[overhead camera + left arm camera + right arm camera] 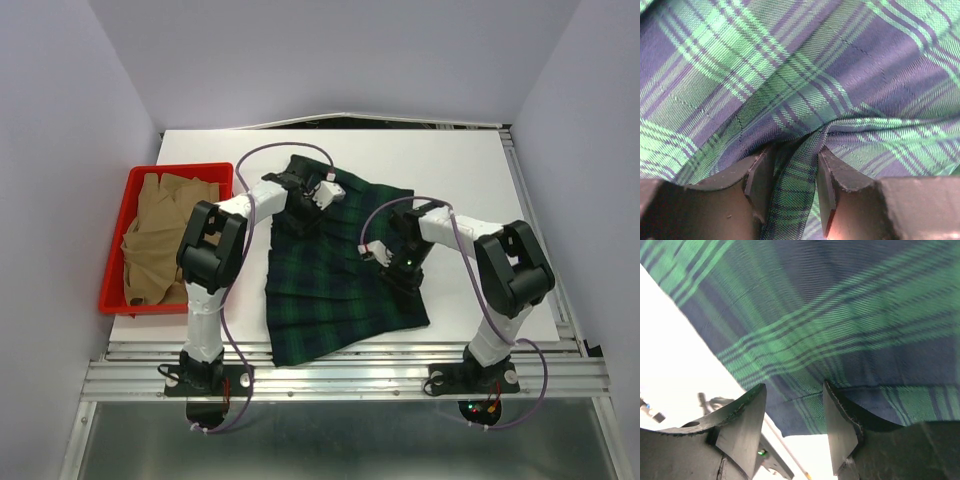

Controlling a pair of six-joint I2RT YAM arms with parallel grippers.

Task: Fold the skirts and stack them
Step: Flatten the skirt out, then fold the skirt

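Note:
A green and navy plaid skirt (330, 295) lies spread on the white table (470, 180), hem toward the near edge. My left gripper (303, 212) is on its far left part, near the waistband. In the left wrist view the gripper (792, 152) is shut on a raised ridge of the plaid cloth (790, 190). My right gripper (403, 268) is over the skirt's right side. In the right wrist view it (794, 385) is open and empty, with the skirt's edge (810, 405) just beyond its fingertips.
A red bin (115, 240) at the table's left holds crumpled tan skirts (160, 235). White table surface shows to the right of the skirt and behind it. A metal rail (340, 370) runs along the near edge.

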